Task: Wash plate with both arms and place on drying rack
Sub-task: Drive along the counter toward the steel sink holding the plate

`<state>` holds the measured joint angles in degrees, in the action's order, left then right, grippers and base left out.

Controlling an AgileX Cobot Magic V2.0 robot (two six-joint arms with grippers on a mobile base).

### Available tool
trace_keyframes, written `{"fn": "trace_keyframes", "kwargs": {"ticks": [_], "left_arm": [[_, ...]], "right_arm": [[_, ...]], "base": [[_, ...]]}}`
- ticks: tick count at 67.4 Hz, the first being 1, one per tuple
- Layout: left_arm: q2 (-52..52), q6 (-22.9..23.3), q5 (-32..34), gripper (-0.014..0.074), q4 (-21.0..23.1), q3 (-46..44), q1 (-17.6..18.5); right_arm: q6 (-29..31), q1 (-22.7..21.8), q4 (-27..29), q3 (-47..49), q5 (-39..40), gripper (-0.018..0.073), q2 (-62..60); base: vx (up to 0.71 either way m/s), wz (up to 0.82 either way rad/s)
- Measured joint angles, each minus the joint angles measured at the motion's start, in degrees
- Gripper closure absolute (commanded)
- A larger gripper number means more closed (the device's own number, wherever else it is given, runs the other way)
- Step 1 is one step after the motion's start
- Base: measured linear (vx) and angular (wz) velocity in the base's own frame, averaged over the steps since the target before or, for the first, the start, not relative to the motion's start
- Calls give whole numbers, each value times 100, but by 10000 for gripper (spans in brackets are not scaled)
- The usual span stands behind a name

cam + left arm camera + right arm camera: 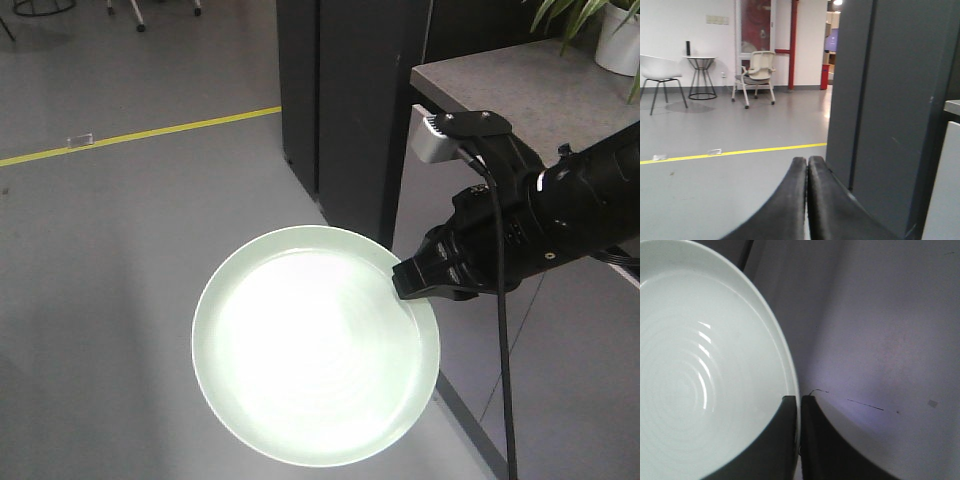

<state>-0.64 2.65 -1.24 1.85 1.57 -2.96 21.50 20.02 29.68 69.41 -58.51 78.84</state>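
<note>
The pale mint-green plate (315, 345) hangs in the air above the grey floor, its face turned up to the front camera. My right gripper (405, 278) is shut on its right rim, the black arm reaching in from the right. In the right wrist view the plate (700, 370) fills the left side and my right gripper (799, 399) pinches its rim, one finger on each face. My left gripper (807, 159) is shut with nothing between its fingers and points out over the floor. The drying rack is out of view.
A grey counter (540, 90) stands at the upper right, with a potted plant (615, 35) on its corner. A dark cabinet (350, 100) rises behind the plate. A yellow floor line (140, 133) crosses the floor at left. Chairs (757, 75) and a small table (700, 75) stand far off.
</note>
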Motion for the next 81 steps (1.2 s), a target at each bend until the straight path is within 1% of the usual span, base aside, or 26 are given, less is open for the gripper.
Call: {"fn": "trace_keyframes", "kwargs": {"ticks": [81], "left_arm": [[0, 0, 0, 603, 0, 0, 0]], "right_arm": [[0, 0, 0, 0, 0, 561, 0]], "base": [[8, -30]]}}
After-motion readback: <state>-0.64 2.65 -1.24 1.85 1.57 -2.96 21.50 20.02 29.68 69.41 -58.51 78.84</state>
